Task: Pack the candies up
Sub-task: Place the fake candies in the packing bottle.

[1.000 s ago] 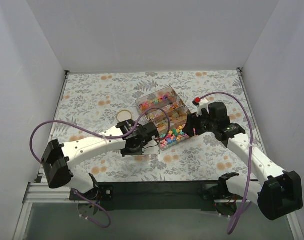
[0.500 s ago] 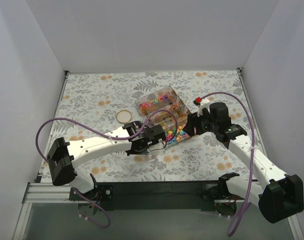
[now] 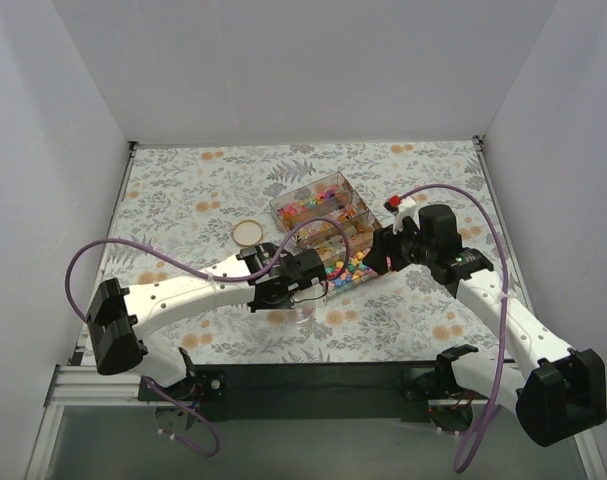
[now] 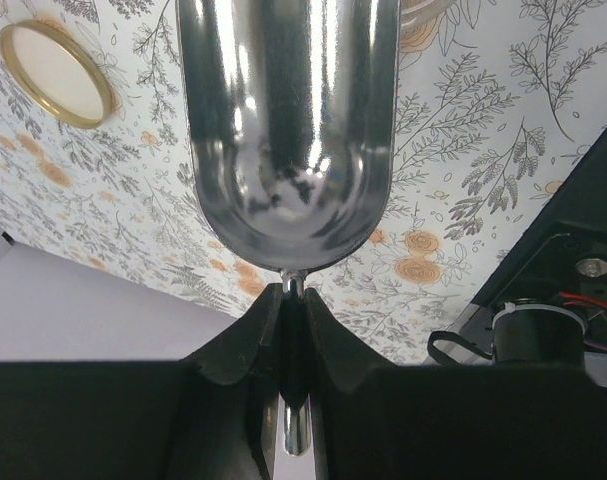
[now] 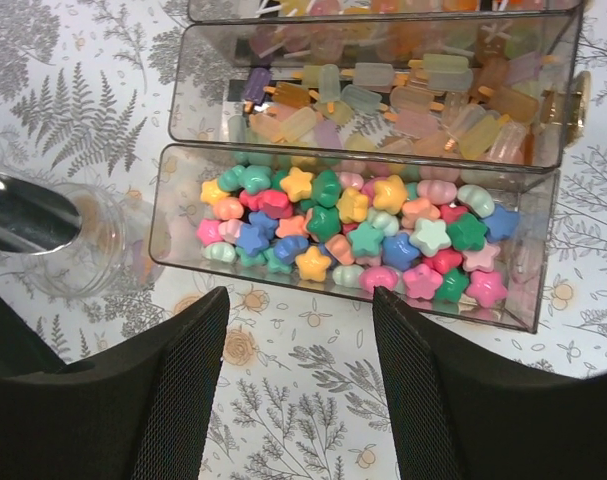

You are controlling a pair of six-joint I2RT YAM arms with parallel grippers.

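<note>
Scooping stage. Clenching empty metal scoop [image 4: 288, 130] by its stem in left fingers [image 4: 238, 350], near glass jar [image 5: 83, 250]. Holding right fingers [image 5: 173, 390] spread, empty, above candies [image 5: 353, 235] lying in nearest compartment of clear box [image 5: 531, 310]. Likely needing next: dipping scoop into candies, tipping into jar.

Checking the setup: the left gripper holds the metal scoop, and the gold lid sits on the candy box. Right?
No: the gold lid lies flat on the table, apart from the candy box, as the top external view shows. The left gripper does hold the metal scoop.
</note>
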